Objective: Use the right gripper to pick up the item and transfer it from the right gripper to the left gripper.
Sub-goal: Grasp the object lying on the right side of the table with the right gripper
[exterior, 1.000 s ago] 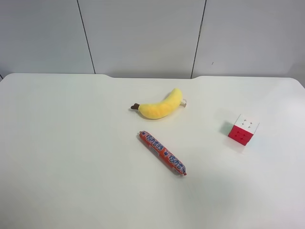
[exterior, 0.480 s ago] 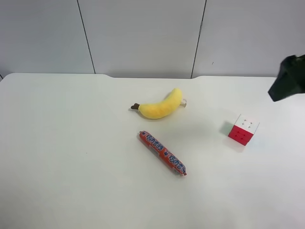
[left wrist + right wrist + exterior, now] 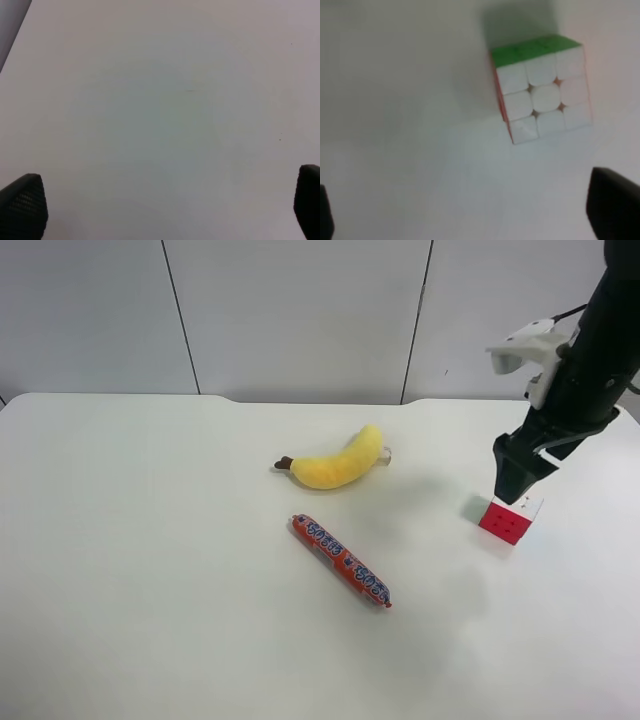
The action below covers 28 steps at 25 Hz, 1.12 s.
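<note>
The item, a puzzle cube with white top and red side faces, rests on the white table at the exterior high view's right. My right gripper, on a black arm with a white bracket, hangs just above the cube's far edge. In the right wrist view the cube shows its white and green faces, with my right gripper open and empty and both fingertips apart from it. My left gripper is open over bare table and is out of the exterior high view.
A yellow plush banana lies mid-table, well to the left of the cube. A long orange-red sausage stick lies diagonally in front of it. A grey panelled wall stands behind the table's far edge.
The right arm came into the exterior high view from the right edge and dropped to just above the cube. The cube, banana and sausage have not moved.
</note>
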Motion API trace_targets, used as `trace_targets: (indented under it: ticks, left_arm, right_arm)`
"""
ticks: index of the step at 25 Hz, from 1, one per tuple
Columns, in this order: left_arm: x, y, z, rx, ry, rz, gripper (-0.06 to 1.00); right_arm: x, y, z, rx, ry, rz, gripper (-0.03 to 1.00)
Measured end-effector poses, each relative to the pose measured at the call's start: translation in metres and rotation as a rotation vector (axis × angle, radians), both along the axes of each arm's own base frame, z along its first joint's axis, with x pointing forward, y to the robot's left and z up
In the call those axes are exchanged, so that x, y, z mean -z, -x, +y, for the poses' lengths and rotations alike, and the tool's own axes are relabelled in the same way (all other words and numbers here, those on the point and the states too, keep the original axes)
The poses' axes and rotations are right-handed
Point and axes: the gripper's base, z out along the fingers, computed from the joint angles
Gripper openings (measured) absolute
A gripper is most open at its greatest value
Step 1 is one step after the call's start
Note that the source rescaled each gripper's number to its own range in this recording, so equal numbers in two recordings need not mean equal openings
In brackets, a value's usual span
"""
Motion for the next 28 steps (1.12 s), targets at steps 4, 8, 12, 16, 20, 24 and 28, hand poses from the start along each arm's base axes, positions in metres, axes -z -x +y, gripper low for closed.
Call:
trace_targets:
  ticks: [4,8,12,16,20,24,28]
  left_arm:
    - [0.000,0.000,0.000,0.000,0.000,0.000,1.00]
    - [0.000,0.000,0.000,0.000,0.000,0.000,1.00]
    - [0.000,0.000,0.000,0.000,0.000,0.000,1.00]
    - [0.000,0.000,0.000,0.000,0.000,0.000,1.00]
    - [0.000,0.000,0.000,0.000,0.000,0.000,1.00]
    - [0.000,0.000,0.000,0.000,0.000,0.000,1.00]
    - [0.000,0.000,0.000,0.000,0.000,0.000,1.00]
  right_arm:
    - [0.014,-0.011,-0.015,-0.011,0.003,0.005,1.00]
    - [0.018,-0.018,-0.040,0.004,-0.004,-0.020,1.00]
    - [0.024,-0.024,-0.055,-0.059,0.005,-0.050,1.00]
    - [0.036,-0.032,-0.056,-0.142,0.014,-0.062,1.00]
    - [0.055,-0.038,-0.056,-0.172,0.015,-0.025,1.00]
    - [0.072,-0.042,-0.056,-0.192,0.013,0.003,1.00]
    - [0.082,-0.048,-0.056,-0.199,0.016,-0.014,1.00]
